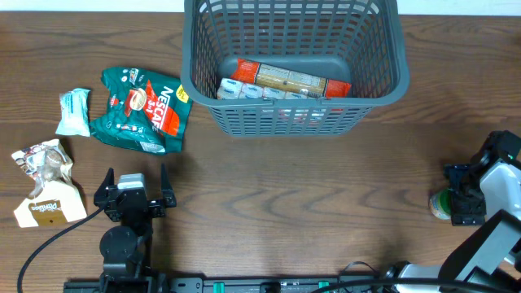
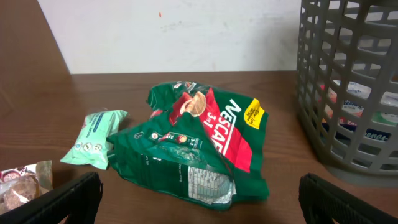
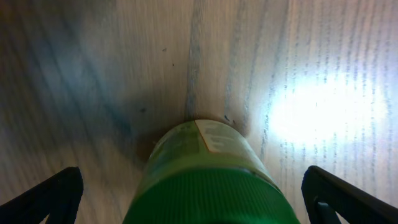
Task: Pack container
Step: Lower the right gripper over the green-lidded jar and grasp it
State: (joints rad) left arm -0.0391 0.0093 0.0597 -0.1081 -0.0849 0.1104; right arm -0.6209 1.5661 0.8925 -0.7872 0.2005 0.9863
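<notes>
The container [image 1: 383,91] is a dark grey slotted basket at the table's far middle, also at the right of the left wrist view [image 2: 348,93]. It holds a red-and-tan box [image 1: 285,79] and white packets [image 1: 248,91]. A green Nescafe bag [image 1: 142,110] [image 2: 193,149] lies to its left. Just short of that bag, my left gripper [image 1: 134,189] [image 2: 202,202] stands open with nothing between its fingers. At the right edge, my right gripper [image 1: 457,195] [image 3: 199,199] is open and straddles a green-lidded jar [image 1: 440,205] [image 3: 205,180], with a gap on each side.
A mint-green packet [image 1: 75,111] [image 2: 93,137] lies left of the Nescafe bag. A brown-and-white snack packet [image 1: 45,191] [image 2: 18,186] sits at the near left. A black cable [image 1: 49,236] trails from the left arm.
</notes>
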